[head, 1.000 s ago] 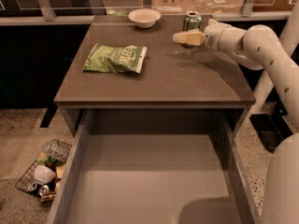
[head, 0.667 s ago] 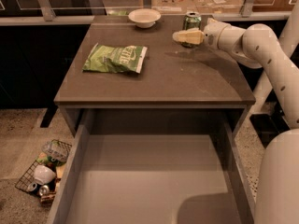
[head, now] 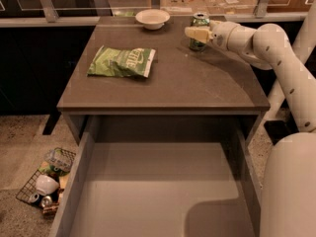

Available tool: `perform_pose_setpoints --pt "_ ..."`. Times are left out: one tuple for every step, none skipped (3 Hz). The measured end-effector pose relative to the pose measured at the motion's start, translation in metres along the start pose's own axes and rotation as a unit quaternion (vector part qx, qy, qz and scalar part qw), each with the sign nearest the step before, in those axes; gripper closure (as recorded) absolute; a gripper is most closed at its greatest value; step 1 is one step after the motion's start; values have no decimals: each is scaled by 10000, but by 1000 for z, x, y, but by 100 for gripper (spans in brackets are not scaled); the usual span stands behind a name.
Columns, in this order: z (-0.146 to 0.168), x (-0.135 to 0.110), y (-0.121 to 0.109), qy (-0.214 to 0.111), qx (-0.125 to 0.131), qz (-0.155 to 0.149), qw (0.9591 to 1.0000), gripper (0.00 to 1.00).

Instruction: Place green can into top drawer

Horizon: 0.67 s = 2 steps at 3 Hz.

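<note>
The green can [head: 199, 20] stands upright at the far right of the grey cabinet top [head: 197, 83], next to a white bowl. My gripper [head: 196, 34] reaches in from the right on the white arm [head: 266, 43]. It sits at the can's middle and covers part of the can's front. The can still rests on the cabinet top. The top drawer [head: 158, 196] is pulled wide open below the cabinet's front edge, and nothing lies on its flat grey bottom.
A green-and-white crisp bag [head: 122, 62] lies at the left of the cabinet top. A white bowl [head: 152, 18] stands at the back. A wire basket [head: 44, 184] of clutter sits on the floor to the left of the drawer. The robot's white body [head: 291, 186] is at the lower right.
The gripper sits slightly further onto the can than before. The can has shifted slightly left; the bag and drawer have not moved.
</note>
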<state>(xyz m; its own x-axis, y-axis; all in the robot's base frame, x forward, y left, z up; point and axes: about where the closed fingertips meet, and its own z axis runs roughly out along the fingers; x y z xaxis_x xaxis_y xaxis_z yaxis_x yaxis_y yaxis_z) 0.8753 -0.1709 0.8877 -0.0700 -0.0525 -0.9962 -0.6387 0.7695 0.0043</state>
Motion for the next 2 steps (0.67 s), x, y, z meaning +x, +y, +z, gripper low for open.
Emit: perform_pose_setpoints --pt "3 1 2 3 -23 5 10000 62" --pt "6 1 5 6 -45 10 10000 85"
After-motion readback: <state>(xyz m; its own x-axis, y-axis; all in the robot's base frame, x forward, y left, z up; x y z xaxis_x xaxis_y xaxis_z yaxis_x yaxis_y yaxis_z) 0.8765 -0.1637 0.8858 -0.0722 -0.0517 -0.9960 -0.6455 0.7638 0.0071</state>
